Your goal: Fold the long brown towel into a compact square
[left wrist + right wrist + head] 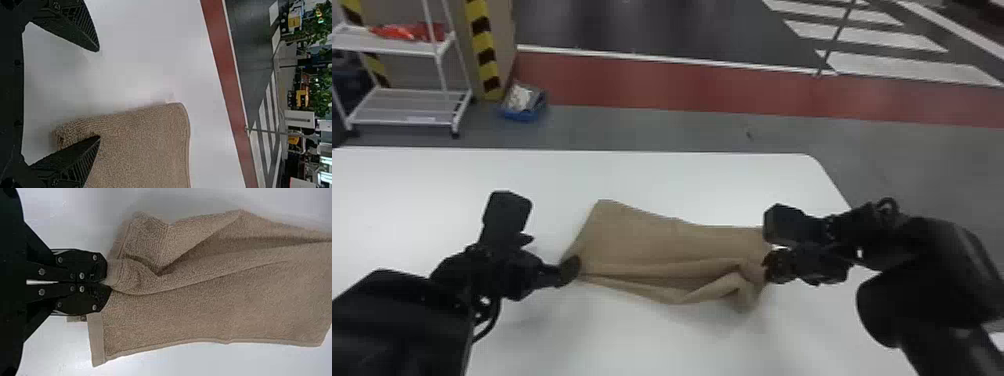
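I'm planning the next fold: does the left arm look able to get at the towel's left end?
Probably yes: the left gripper stands open at that end of the towel, one finger overlapping its edge, and nothing visible blocks the way.

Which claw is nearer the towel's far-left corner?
Left. The left claw is open at the towel's left end, robot-side of that corner; the right claw is shut on its right end, across the cloth.
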`<state>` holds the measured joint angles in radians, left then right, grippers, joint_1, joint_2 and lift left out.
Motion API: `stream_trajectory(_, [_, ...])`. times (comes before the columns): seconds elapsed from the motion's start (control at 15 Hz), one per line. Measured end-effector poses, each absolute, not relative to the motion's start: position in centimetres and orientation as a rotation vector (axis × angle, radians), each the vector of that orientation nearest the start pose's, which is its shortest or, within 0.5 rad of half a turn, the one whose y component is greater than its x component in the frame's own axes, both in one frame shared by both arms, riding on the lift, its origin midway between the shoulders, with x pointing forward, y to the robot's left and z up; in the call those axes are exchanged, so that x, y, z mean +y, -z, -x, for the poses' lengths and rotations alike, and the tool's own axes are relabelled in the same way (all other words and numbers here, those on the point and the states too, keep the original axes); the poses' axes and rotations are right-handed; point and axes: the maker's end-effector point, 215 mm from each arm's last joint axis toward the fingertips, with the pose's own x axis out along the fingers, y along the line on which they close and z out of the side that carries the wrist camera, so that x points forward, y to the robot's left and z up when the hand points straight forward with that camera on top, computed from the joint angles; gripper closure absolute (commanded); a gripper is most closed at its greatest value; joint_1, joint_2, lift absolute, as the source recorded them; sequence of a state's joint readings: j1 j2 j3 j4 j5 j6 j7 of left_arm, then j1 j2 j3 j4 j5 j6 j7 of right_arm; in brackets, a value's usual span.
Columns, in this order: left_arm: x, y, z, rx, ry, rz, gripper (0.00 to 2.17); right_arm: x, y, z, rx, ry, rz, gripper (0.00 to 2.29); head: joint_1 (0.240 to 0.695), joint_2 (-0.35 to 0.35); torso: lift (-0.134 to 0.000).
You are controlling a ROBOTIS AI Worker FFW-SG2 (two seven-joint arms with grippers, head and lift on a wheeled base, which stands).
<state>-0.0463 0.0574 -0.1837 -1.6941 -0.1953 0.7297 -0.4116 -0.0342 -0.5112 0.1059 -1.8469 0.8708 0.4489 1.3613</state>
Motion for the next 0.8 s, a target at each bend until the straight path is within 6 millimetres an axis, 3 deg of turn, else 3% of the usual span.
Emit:
stream_trajectory(0.27, [11.6, 47.1, -52.3, 0.63, 0.46, -0.165, 0.1, -32.3, 41.4, -50.6, 0.852, -0.802, 0.979, 2.06, 0.695, -0.22, -0.124])
stream_trajectory(0.33, [11.7, 47.2, -51.9, 0.642, 0.459, -0.162, 0.1, -32.3, 41.2, -51.3, 0.845, -0.791, 0.973, 1.92, 0.695, -0.218, -0.124])
stream_trajectory(0.4, [11.6, 47.3, -51.6, 0.649, 0.46, -0.16, 0.1, -32.2, 41.1, -51.9, 0.842, -0.786, 0.968, 1.26, 0.695, -0.217, -0.124])
stream_trajectory(0.47, [11.6, 47.4, -51.4, 0.654, 0.461, -0.158, 0.1, -32.1, 41.2, -52.2, 0.846, -0.785, 0.968, 0.38, 0.695, -0.216, -0.124])
stream_trajectory(0.53, [11.6, 47.5, -51.3, 0.655, 0.46, -0.158, 0.1, -32.2, 41.3, -52.4, 0.85, -0.782, 0.967, 0.0, 0.695, -0.216, -0.124])
stream_trajectory(0.8, [12.0, 47.0, -51.3, 0.652, 0.448, -0.156, 0.1, -33.6, 40.1, -51.6, 0.856, -0.778, 0.917, 0.05, 0.695, -0.226, -0.124])
